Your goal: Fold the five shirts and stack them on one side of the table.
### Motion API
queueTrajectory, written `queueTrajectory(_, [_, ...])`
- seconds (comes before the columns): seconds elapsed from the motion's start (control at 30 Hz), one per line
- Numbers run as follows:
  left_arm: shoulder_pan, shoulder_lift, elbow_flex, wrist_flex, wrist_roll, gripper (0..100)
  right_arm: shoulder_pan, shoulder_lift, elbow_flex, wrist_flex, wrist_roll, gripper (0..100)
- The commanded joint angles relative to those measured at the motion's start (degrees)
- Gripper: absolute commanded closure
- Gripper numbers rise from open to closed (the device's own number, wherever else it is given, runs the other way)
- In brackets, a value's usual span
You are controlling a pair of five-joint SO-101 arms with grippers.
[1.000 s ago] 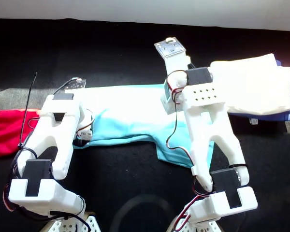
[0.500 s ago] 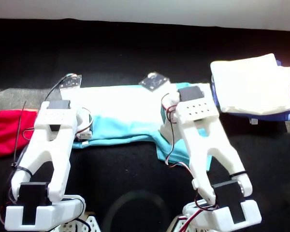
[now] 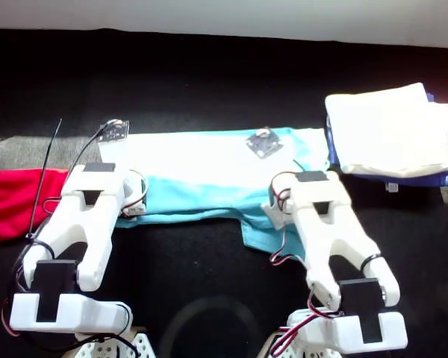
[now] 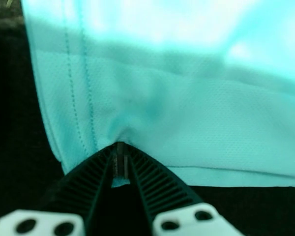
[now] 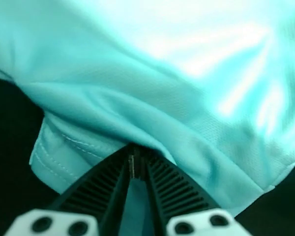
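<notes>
Nearest me, the left arm (image 3: 75, 231) and the right arm (image 3: 332, 239) both stretch out from their bases at the near edge of the black counter (image 3: 209, 82). The left fingers (image 4: 119, 151) are closed tight on the near hem of the teal shirt (image 3: 201, 175), close to its left corner where the double stitching runs. The cloth puckers into a small pleat right at the tips. The right fingers (image 5: 133, 156) are likewise pressed together, gripping a bunched fold of the same shirt at its near right part, where a flap of fabric extends toward me.

Beyond the two grips, the teal shirt lies spread across the middle of the counter, long side running left to right, its far half in bright light. To the left, just beside the left arm, I see a red shirt (image 3: 11, 201) lying loose at the counter's left edge. The arm hides whether it touches the teal one.

Farther off on the right, a folded white shirt (image 3: 388, 130) sits on top of a folded blue shirt (image 3: 425, 179). That stack is just beside the teal shirt's far right corner.
</notes>
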Motion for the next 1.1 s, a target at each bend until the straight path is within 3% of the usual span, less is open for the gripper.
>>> queueTrajectory(0.0, [0.48, 0.57, -1.27, 0.0, 0.18, 99, 3.65, 1.63, -2.15, 0.22, 0.79, 98.5])
queueTrajectory(0.27, [0.48, 0.66, -1.27, 0.0, 0.18, 99, -5.58, -6.64, -6.11, 15.43, 0.62, 99.0])
queueTrajectory(0.57, [0.48, 0.66, -1.27, 0.0, 0.18, 99, -15.78, -19.12, -4.88, 22.02, 0.62, 97.5])
queueTrajectory(0.73, [0.48, 0.66, -1.27, 0.0, 0.18, 99, -15.78, -13.49, -0.48, 17.45, 0.62, 86.1])
queueTrajectory(1.07, [0.48, 0.66, -1.27, 0.0, 0.18, 99, -13.93, -0.04, -0.57, 9.45, 0.62, 86.4])
